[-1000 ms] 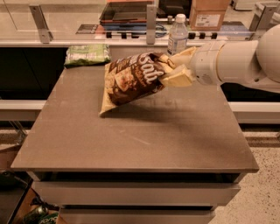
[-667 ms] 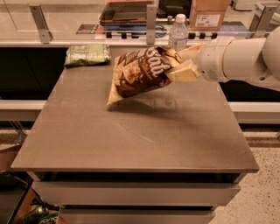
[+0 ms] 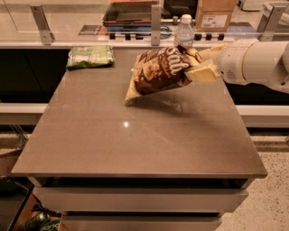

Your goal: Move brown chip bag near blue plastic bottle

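Observation:
The brown chip bag (image 3: 158,72) hangs tilted above the grey table (image 3: 135,135), its right end pinched in my gripper (image 3: 198,65), its lower left corner close to the tabletop. The gripper's cream fingers (image 3: 202,72) are shut on the bag, and the white arm reaches in from the right. The blue plastic bottle (image 3: 184,30) with a white cap stands upright at the table's far edge, just behind the bag's upper right end; its lower part is hidden by the bag.
A smaller green bag (image 3: 90,56) lies at the table's far left corner. A metal rail (image 3: 90,44) with posts runs behind the table, with a cardboard box (image 3: 216,13) beyond it.
The gripper has carried the bag to the right and toward the far edge, closer to the bottle. The bottle and the green bag have not moved.

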`<action>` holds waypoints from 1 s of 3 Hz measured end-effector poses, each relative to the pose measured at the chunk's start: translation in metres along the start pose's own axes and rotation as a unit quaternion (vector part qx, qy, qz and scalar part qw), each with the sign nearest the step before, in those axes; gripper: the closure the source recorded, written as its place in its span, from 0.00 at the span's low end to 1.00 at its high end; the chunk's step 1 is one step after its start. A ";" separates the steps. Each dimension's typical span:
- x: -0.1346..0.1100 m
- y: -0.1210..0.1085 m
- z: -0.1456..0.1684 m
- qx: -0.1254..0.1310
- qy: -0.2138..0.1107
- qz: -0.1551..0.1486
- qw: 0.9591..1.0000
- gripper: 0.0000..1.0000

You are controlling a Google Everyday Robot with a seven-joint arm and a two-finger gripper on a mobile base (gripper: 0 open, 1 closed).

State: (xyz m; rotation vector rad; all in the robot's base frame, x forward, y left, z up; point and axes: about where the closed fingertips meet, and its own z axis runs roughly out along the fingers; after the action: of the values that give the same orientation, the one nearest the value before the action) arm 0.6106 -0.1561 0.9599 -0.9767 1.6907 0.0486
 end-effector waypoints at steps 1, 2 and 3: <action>0.022 -0.009 -0.002 0.006 0.015 0.021 1.000 1.00; 0.041 -0.016 -0.003 0.008 0.032 0.037 0.999 1.00; 0.056 -0.023 -0.005 0.013 0.056 0.051 0.997 1.00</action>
State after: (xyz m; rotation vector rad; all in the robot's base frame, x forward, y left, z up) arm 0.6193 -0.2058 0.9253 -0.8885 1.8379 0.0404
